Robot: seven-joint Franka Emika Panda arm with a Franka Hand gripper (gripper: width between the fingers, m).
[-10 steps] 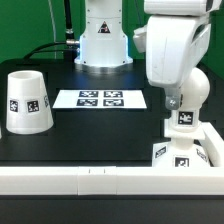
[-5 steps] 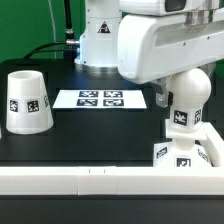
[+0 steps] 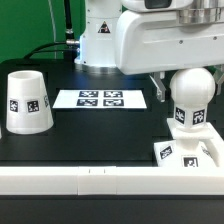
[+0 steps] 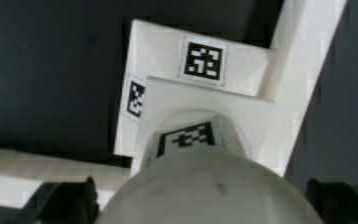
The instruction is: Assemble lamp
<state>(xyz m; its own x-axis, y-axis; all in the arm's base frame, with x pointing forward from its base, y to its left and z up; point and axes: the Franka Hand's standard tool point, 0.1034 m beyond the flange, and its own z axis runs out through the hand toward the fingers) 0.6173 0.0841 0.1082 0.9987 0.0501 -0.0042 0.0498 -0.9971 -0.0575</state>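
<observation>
The white round bulb (image 3: 190, 92) stands upright on its tagged stem (image 3: 196, 119), on the flat square base (image 3: 186, 153) at the front of the exterior view's right. My gripper (image 3: 188, 86) reaches in from above with a dark finger (image 3: 160, 94) beside the bulb. In the wrist view the bulb (image 4: 202, 192) fills the space between my two fingers (image 4: 62, 202), which sit tight against its sides: the gripper (image 4: 199, 205) is shut on it. The base (image 4: 197, 62) lies below with its tags showing. The tapered shade (image 3: 27, 100) stands alone at the exterior view's left.
The marker board (image 3: 100, 98) lies flat on the black table between the shade and the base. A white rail (image 3: 90, 181) runs along the front edge, and the base sits in its corner. The robot's own pedestal (image 3: 100, 45) stands behind.
The wrist has turned, uncovering the bulb. The stem's tag has rotated toward the exterior view's left. The jaws kept the same width.
</observation>
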